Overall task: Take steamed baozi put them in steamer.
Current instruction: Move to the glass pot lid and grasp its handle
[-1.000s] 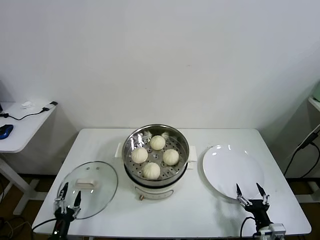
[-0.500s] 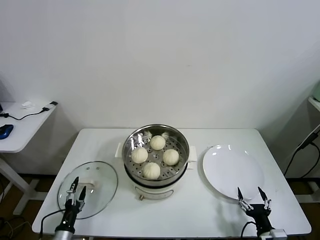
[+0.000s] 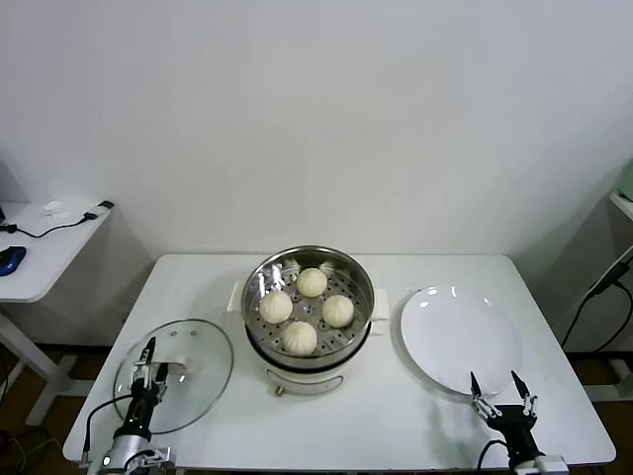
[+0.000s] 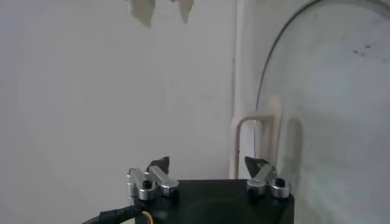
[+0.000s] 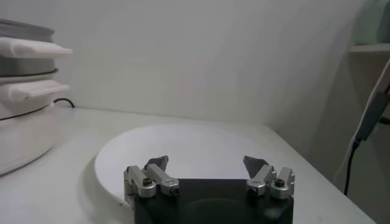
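Observation:
Several cream-white steamed baozi [image 3: 312, 282] lie on the perforated tray inside the shiny steamer [image 3: 361, 280] at the table's middle. My left gripper [image 3: 154, 358] [image 4: 207, 163] hovers low over the near-left part of the round glass lid [image 3: 203, 346], at its white handle [image 3: 181, 365] [image 4: 262, 137]; it is open, with the handle between its fingers. My right gripper [image 3: 499, 384] [image 5: 206, 161] sits open and empty at the near edge of the flat white plate [image 3: 460, 332] [image 5: 183, 143].
The glass lid lies flat on the table to the left of the steamer. The steamer's white base and side handle [image 5: 27, 49] show at the edge of the right wrist view. A side desk [image 3: 40, 247] with cables stands far left.
My left gripper has moved forward over the glass lid, toward its handle. The right gripper has stayed by the plate's near edge. The baozi have not moved.

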Robot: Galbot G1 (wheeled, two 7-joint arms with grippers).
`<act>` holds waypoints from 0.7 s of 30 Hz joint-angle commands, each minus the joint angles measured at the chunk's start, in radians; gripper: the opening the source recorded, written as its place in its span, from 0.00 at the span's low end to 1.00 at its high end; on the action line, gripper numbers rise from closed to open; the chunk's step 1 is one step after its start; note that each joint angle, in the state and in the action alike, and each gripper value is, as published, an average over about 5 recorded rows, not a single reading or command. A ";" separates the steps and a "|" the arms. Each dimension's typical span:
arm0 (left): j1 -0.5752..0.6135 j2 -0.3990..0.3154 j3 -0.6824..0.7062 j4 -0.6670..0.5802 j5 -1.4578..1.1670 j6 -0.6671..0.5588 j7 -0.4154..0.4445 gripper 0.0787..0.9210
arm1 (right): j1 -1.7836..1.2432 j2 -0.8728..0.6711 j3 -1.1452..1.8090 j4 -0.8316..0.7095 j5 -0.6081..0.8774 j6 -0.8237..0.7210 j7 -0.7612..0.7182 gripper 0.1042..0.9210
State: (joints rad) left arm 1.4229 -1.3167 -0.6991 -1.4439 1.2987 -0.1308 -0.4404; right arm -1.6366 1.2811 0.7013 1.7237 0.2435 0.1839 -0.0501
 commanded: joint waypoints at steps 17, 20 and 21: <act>-0.021 -0.004 -0.001 0.012 -0.036 0.020 0.027 0.23 | 0.013 0.008 -0.005 -0.013 -0.006 -0.003 -0.015 0.88; 0.002 -0.003 -0.002 -0.047 -0.081 0.028 0.047 0.13 | 0.013 0.009 -0.004 -0.011 -0.006 -0.003 -0.016 0.88; 0.012 -0.002 -0.003 -0.073 -0.098 0.032 0.054 0.11 | 0.013 0.009 -0.003 -0.011 -0.006 -0.003 -0.017 0.88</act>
State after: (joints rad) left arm 1.4062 -1.3208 -0.6993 -1.4200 1.2764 -0.1129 -0.4148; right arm -1.6233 1.2895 0.6966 1.7109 0.2372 0.1810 -0.0659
